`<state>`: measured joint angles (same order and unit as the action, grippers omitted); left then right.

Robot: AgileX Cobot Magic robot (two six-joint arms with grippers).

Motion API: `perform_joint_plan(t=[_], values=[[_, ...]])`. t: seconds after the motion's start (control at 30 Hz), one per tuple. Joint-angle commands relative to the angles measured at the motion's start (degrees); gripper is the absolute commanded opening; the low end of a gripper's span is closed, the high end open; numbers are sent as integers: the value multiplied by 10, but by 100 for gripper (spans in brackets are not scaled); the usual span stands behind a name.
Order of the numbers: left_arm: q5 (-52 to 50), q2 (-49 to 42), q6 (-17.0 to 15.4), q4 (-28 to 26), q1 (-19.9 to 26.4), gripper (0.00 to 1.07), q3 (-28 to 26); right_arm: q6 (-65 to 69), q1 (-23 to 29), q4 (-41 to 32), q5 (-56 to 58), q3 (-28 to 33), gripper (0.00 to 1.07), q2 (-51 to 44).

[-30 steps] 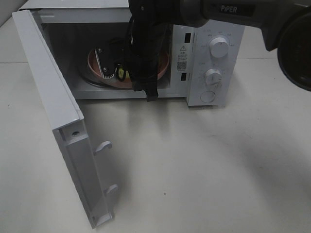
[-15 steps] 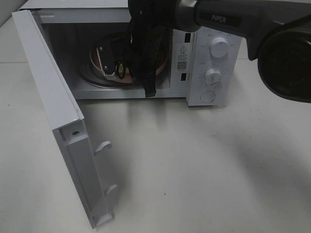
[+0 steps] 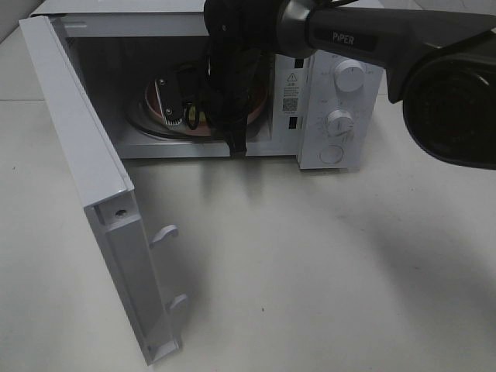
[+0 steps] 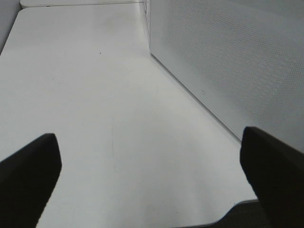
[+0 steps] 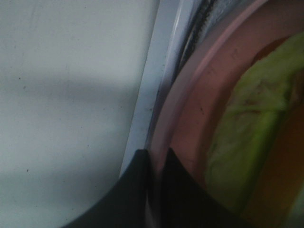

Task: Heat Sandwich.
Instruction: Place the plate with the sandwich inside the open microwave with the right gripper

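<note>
Seating plate [image 5: 199, 95] with sandwich [image 5: 251, 109] in microwave [image 3: 314, 116], right claw [image 5: 156, 154] clamped on rim; left claw [image 4: 148, 133] agape. Next: release, withdraw, shut door [image 3: 85, 155].

Plain white bench [image 3: 310, 263] spreading wide on the near side of the right claw [image 5: 156, 153], matte and faintly speckled, thin seam [image 3: 14, 99] crossing it out to that claw's side, soft diffuse light, broad blurred grey shadows [image 3: 434, 256], same pale bench between the tips of the left claw [image 4: 147, 135], dark strip [image 4: 237, 218] past its rounded edge
</note>
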<state>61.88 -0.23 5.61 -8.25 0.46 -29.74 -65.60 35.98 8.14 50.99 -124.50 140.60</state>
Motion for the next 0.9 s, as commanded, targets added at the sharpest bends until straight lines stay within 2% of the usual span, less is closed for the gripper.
perform_joint_plan(t=[0.03,0.17,0.2,0.3,0.33,0.37,0.43,0.47,0.5,0.6,0.83,0.9], values=[[-3,-10,0,-1,1,98,1,13,-7,7,-1,-3,9,-3],[-3,-10,0,-1,1,98,1,21,-7,7,-6,-3,22,-3],[-3,-10,0,-1,1,98,1,21,-7,7,-6,-3,22,-3],[-3,-10,0,-1,1,98,1,23,-7,7,-6,-3,40,-3],[-3,-10,0,-1,1,98,1,23,-7,7,-6,-3,40,-3],[-3,-10,0,-1,1,98,1,28,-7,7,-7,-2,49,-3],[-3,-10,0,-1,1,98,1,35,-7,6,-7,-2,56,-3],[-3,-10,0,-1,1,98,1,35,-7,6,-7,-2,56,-3],[-3,-10,0,-1,1,98,1,37,-7,6,-7,-2,62,-3],[-3,-10,0,-1,1,98,1,39,-7,6,-8,-2,66,-6],[-3,-10,0,-1,1,98,1,58,-7,7,-17,0,66,-12],[-3,-10,0,-1,1,98,1,66,-6,9,-34,22,66,-28]])
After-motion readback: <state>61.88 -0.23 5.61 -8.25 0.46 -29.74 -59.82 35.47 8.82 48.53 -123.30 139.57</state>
